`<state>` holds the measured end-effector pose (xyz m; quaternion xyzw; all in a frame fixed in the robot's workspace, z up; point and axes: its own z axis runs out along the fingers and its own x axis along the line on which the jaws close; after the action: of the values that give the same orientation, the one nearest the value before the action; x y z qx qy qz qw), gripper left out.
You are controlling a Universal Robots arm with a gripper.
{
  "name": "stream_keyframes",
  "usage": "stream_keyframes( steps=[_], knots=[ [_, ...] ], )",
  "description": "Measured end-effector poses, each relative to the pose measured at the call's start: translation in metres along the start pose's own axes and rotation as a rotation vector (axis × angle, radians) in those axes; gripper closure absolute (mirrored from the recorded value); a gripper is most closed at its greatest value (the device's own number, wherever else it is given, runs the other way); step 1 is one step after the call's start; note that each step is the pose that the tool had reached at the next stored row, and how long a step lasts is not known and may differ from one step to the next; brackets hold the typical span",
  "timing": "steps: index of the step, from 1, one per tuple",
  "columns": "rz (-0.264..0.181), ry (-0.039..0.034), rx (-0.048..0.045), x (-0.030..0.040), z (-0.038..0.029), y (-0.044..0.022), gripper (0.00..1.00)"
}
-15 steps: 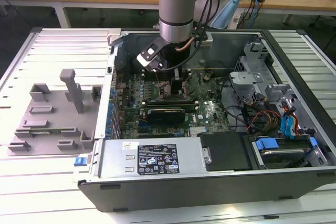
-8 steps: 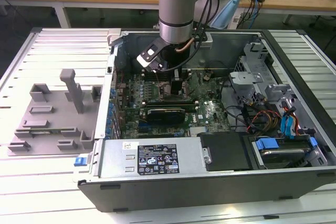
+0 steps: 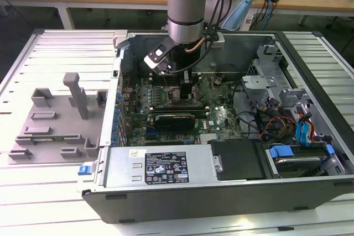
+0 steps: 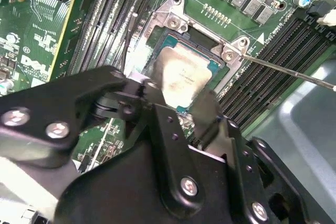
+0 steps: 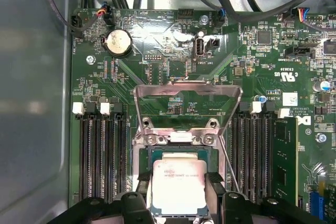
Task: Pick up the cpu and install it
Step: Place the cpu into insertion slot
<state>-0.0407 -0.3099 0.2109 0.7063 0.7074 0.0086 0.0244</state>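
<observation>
The cpu (image 5: 178, 190), a flat silvery square chip, lies level in the open socket (image 5: 178, 153) on the green motherboard. In the first wrist view my gripper (image 5: 178, 179) has its black fingers (image 5: 144, 184) against two opposite edges of the chip, shut on it. The second wrist view shows the cpu (image 4: 184, 72) framed by the socket's teal rim, with the gripper (image 4: 178, 100) right over its near edge. In the exterior view the gripper (image 3: 185, 89) reaches down into the middle of the open computer case (image 3: 193, 103).
The socket's metal load plate (image 5: 186, 95) stands raised, and its thin lever (image 4: 289, 69) sticks out sideways. Memory slots (image 5: 100, 150) flank the socket, one holding a module (image 5: 283, 156). Cables (image 3: 268, 122) and a drive cage (image 3: 293, 156) crowd the case's right. A grey fixture (image 3: 61, 120) sits outside.
</observation>
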Motion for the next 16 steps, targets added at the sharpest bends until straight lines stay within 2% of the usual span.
stream_keyframes(
  steps=[1,3,4,6,11,16],
  knots=[
    [0.0,0.0001,0.0,0.0,-0.0001,0.0,0.49],
    [0.0,0.0,0.0,0.0,-0.0004,0.0,0.62],
    [0.0,0.0,0.0,0.0,-0.0006,0.0,0.8],
    [0.0,0.0,0.0,0.0,-0.001,0.0,0.89],
    [0.0,0.0,0.0,-0.0011,-0.001,-0.0011,0.89],
    [0.005,-0.0002,0.0002,-0.0017,0.0043,-0.003,0.89]
  ],
)
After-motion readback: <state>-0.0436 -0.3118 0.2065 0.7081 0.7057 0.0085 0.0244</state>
